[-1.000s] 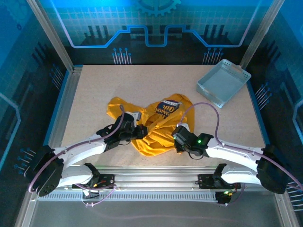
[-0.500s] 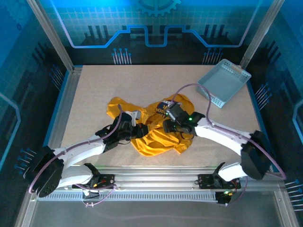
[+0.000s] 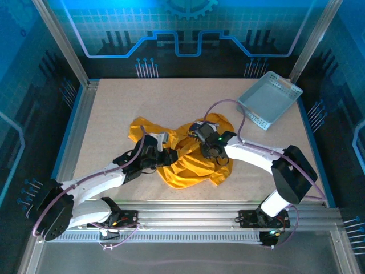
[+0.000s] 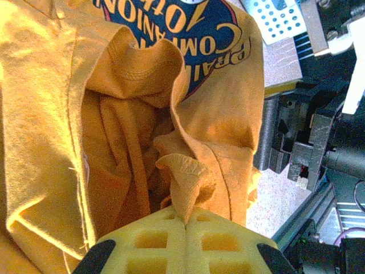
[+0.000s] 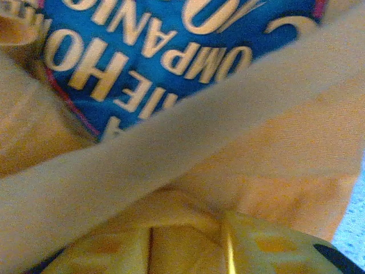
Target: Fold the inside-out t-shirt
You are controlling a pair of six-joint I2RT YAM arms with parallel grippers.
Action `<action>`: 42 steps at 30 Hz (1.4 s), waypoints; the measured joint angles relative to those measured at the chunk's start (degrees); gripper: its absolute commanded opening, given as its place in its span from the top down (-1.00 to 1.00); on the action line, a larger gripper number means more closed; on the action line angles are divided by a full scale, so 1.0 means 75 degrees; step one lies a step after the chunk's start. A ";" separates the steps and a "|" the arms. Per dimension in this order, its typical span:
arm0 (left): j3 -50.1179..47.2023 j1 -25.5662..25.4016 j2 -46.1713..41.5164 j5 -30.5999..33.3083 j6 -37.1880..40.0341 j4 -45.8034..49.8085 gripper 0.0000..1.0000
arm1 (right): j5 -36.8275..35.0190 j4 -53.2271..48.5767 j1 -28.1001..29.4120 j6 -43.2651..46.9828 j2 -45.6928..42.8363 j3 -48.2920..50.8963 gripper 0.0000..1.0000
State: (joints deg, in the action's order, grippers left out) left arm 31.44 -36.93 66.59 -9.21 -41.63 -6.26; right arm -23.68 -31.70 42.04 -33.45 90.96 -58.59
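Observation:
The inside-out t-shirt point(image 3: 188, 169) lies crumpled mid-table, mustard yellow. Its navy print with white lettering point(image 4: 188, 23) faces up at the far side. My left gripper point(image 3: 168, 157) lies at the heap's left side and is shut on a small peak of yellow cloth point(image 4: 186, 182) that sticks up from between its pads. My right gripper point(image 3: 199, 136) presses down on the shirt's far part, right at the print point(image 5: 142, 51). Its pads stand apart with a fold of yellow cloth point(image 5: 188, 205) bulging into the gap. A pale hem band point(image 5: 171, 137) crosses that view.
A pale blue-grey perforated basket point(image 3: 269, 100) stands tilted at the table's far right corner. The right arm's cable point(image 3: 228, 105) loops above the shirt. Bare tabletop point(image 3: 114, 108) surrounds the heap, with metal rails at the left and near edges.
My right gripper has swung from the shirt's near right edge up and left onto the print, and its jaws opened wider, then narrowed. My left gripper has kept its grip in place.

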 measured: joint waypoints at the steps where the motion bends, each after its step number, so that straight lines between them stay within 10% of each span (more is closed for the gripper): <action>1: 0.0017 0.0035 -0.0003 0.0017 0.0003 0.0000 0.99 | -0.0003 -0.0041 -0.0035 -0.0038 0.0000 0.0000 0.07; 4: 0.0055 0.0119 -0.0009 0.0029 0.0020 0.0035 0.99 | 0.0114 -0.0105 -0.0064 -0.0152 0.0000 0.0000 0.20; 8: 0.0102 0.0154 -0.0009 0.0050 0.0055 0.0160 0.94 | 0.0466 -0.0105 -0.0064 -0.0303 0.0003 0.0000 0.98; 18: 0.1495 0.0694 0.0819 0.0527 0.0970 0.1536 0.59 | 0.0568 -0.0793 0.0175 -0.0306 -0.2072 -0.0790 1.00; 26: 0.2981 0.0399 0.1078 0.2553 0.1110 0.3695 -0.30 | 0.0612 -0.0796 0.0548 -0.0373 -0.3034 -0.1612 1.00; 42: 0.2477 -0.1550 0.0560 0.1300 -0.0268 0.2055 -0.35 | 0.0609 -0.0277 0.1244 -0.0746 -0.2253 -0.1617 1.00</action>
State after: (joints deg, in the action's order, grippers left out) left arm 50.02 -48.56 70.78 0.54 -43.64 9.15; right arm -19.11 -33.78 51.37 -39.05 74.06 -70.72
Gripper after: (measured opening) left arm 0.741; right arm 0.063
